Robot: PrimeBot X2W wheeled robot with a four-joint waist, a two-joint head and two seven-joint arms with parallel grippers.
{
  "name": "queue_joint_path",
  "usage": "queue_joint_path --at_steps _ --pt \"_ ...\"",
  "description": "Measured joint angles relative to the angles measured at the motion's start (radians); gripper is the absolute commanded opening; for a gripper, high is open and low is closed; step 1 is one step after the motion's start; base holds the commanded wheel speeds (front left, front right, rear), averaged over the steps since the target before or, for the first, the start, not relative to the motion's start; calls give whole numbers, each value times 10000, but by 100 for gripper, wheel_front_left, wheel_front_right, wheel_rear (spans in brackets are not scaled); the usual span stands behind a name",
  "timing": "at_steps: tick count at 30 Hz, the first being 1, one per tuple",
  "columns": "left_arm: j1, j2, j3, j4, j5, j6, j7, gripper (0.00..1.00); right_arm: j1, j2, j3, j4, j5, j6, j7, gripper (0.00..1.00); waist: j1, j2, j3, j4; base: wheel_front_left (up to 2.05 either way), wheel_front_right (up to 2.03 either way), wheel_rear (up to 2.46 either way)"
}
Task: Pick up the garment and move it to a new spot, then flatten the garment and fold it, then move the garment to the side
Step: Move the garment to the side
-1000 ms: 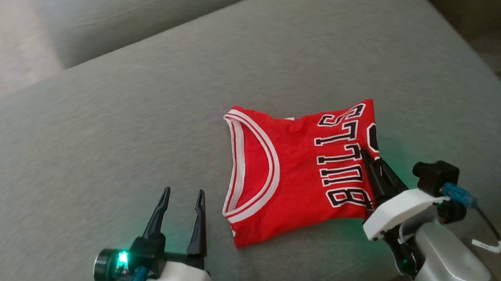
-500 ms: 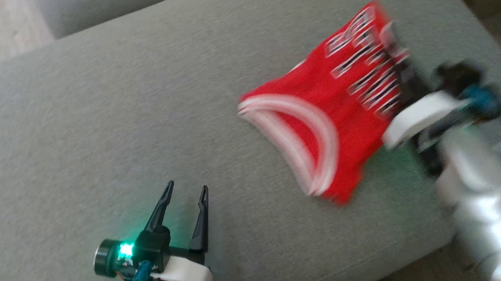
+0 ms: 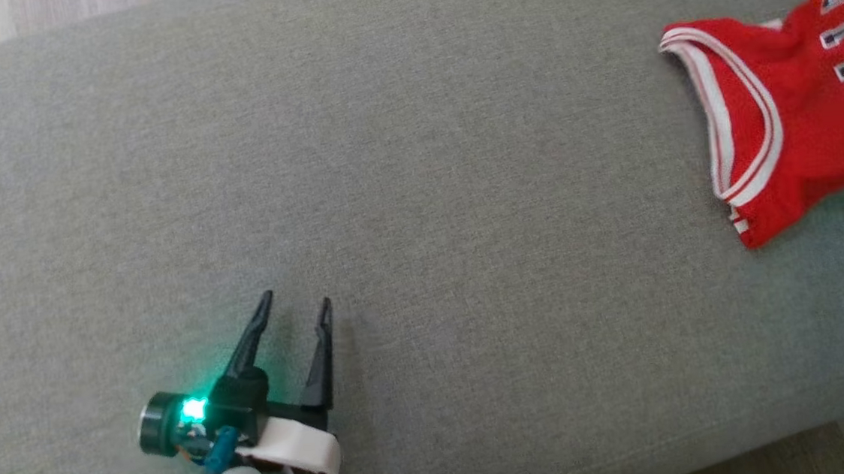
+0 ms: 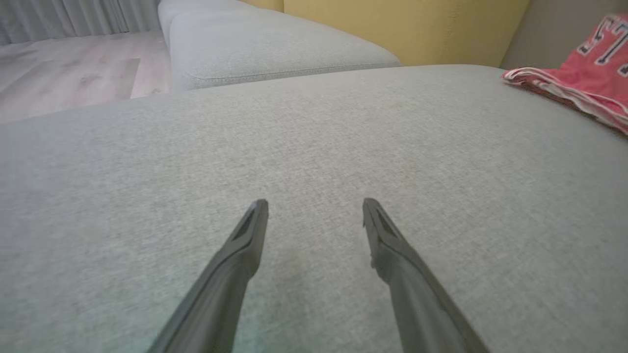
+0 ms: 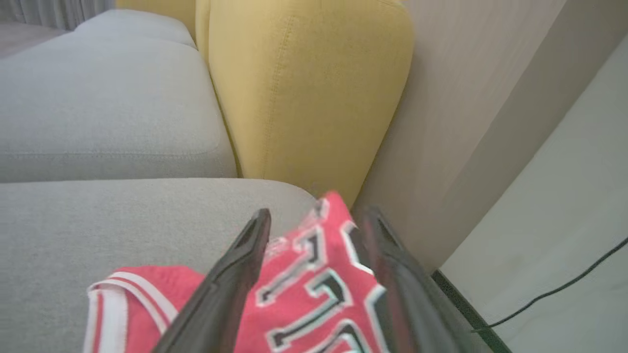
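The folded jersey point(image 3: 766, 112) lies at the sofa's point(image 3: 418, 192) right end, the right pincer point(image 5: 316, 215) apart astride it, seemingly letting go, while the left pincer point(image 3: 296, 300) waits spread and empty

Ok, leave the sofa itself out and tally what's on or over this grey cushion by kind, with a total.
Jersey: 1
Grippers: 2, the left gripper and the right gripper
Total: 3
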Motion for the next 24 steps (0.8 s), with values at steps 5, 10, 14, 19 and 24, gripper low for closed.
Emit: queue_joint_path --at_steps 5,10,14,19,24 --pt "-6 2 330 -58 0 100 0 100 -105 1151 518 -742 -23 0 -198 100 -1 0 -186 97 0 0 0" --pt "24 6 744 -186 -13 276 0 100 574 1841 2234 -2439 1216 0 -211 100 -2 0 -428 347 0 0 0" --pt "174 6 1068 -280 -15 351 0 100 2217 1981 3120 -3166 2117 0 -211 100 -2 0 -616 708 0 0 0" --pt "385 -6 1308 -288 -21 353 0 100 3472 2102 3674 -3584 2573 0 -211 100 -2 0 -819 1114 0 0 0" --pt "443 -12 1427 -311 -123 360 0 100 4425 2136 3963 -3975 3461 0 -211 100 -2 0 -1130 1613 0 0 0"
